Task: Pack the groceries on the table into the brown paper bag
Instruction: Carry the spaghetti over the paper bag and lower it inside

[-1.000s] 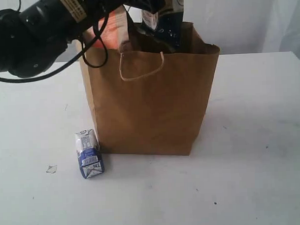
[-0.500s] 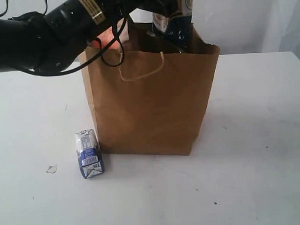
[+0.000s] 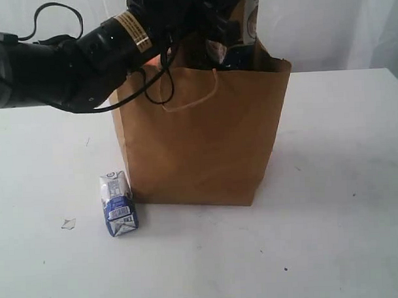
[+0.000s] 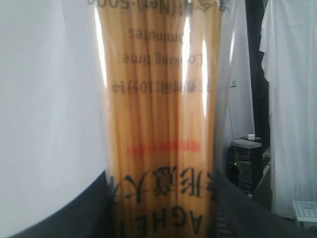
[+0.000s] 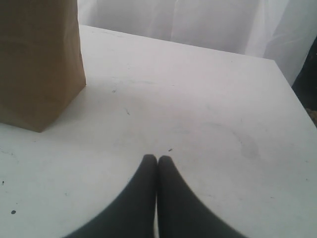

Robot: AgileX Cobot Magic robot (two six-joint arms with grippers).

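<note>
The left gripper [image 4: 161, 213] clasps the spaghetti packet [image 4: 158, 99] upright, its long axis pointing down into the brown paper bag [image 3: 205, 142]; the right gripper [image 5: 157, 163] is closed on nothing.

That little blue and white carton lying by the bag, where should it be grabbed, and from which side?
Take the carton across its middle, coming straight down from above, jaws on its two long sides. It lies flat on the table, lengthwise roughly toward the camera, so the narrow width probably fits the jaws. The bag stands close to its far end, so avoid that end.
</note>
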